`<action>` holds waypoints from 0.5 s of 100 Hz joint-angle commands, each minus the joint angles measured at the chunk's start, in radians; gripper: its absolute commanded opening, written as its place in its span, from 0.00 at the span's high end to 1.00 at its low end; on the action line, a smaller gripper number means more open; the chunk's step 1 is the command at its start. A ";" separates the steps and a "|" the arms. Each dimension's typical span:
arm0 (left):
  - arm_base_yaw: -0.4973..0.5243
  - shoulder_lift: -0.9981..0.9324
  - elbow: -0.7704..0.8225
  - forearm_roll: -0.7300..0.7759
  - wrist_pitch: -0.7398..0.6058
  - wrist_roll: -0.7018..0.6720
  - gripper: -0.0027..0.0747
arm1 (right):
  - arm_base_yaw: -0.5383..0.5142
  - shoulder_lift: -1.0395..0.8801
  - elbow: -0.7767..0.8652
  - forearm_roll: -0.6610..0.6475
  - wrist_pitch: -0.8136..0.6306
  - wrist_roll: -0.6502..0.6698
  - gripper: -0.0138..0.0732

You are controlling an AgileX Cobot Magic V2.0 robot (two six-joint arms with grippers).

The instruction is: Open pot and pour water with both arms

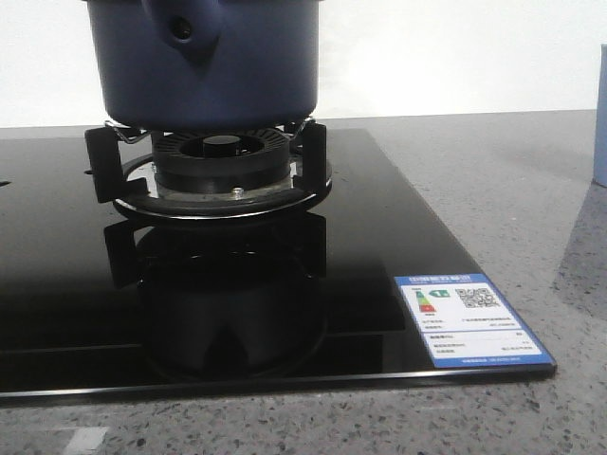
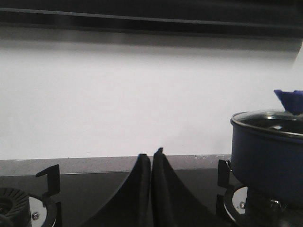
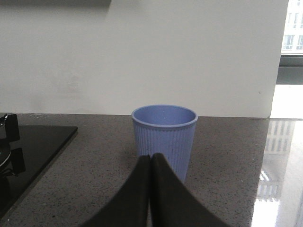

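The dark navy-blue pot (image 1: 204, 66) stands on the black burner grate (image 1: 213, 166) of the glass hob; its teardrop handle mount with a hole faces me. In the left wrist view the pot (image 2: 270, 151) shows at the edge with a glass lid (image 2: 267, 118) and blue knob (image 2: 289, 100) on it. My left gripper (image 2: 151, 154) is shut and empty, beside the pot and apart from it. My right gripper (image 3: 151, 157) is shut and empty, just in front of a pale blue ribbed cup (image 3: 164, 137) on the counter. Neither gripper shows in the front view.
The black glass hob (image 1: 379, 246) carries an energy label (image 1: 471, 318) at its front right corner. A second burner (image 2: 19, 208) lies left of my left gripper. Grey speckled counter (image 3: 94, 175) surrounds the hob; a white wall stands behind.
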 commanded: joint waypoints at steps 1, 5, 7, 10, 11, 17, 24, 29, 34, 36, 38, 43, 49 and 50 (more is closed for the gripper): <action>0.002 -0.002 -0.027 0.171 -0.024 -0.183 0.99 | 0.001 0.010 -0.027 -0.006 -0.024 -0.001 0.89; 0.002 -0.002 -0.027 0.361 -0.045 -0.398 0.99 | 0.001 0.010 -0.027 -0.006 -0.024 -0.001 0.89; 0.002 -0.002 -0.025 0.438 -0.051 -0.520 0.99 | 0.001 0.010 -0.027 -0.006 -0.024 -0.001 0.89; 0.002 -0.002 -0.025 0.645 -0.056 -0.692 0.99 | 0.001 0.010 -0.027 -0.006 -0.024 -0.001 0.89; 0.002 -0.002 -0.025 0.689 -0.055 -0.735 0.99 | 0.001 0.010 -0.027 -0.006 -0.024 -0.001 0.89; 0.002 -0.002 -0.021 1.044 -0.055 -1.096 0.99 | 0.001 0.010 -0.027 -0.006 -0.024 -0.001 0.89; 0.002 -0.002 -0.003 1.307 -0.057 -1.368 0.99 | 0.001 0.010 -0.027 -0.006 -0.024 -0.001 0.89; 0.002 -0.002 0.019 1.392 -0.065 -1.452 0.99 | 0.001 0.010 -0.027 -0.006 -0.024 -0.001 0.89; 0.002 -0.007 0.045 1.408 -0.084 -1.463 0.99 | 0.001 0.010 -0.027 -0.006 -0.024 -0.001 0.89; 0.002 -0.012 0.056 1.411 -0.090 -1.463 0.99 | 0.001 0.010 -0.027 -0.006 -0.024 -0.001 0.89; 0.002 -0.020 0.066 1.411 -0.093 -1.463 0.99 | 0.001 0.010 -0.027 -0.006 -0.024 -0.001 0.89; -0.005 -0.032 0.089 1.421 -0.113 -1.463 0.99 | 0.001 0.010 -0.027 -0.006 -0.024 -0.001 0.89; -0.024 -0.030 0.114 1.443 -0.152 -1.463 0.99 | 0.001 0.010 -0.027 -0.006 -0.024 -0.001 0.89; -0.029 -0.030 0.121 1.448 -0.162 -1.463 0.99 | 0.001 0.010 -0.027 -0.006 -0.024 -0.001 0.89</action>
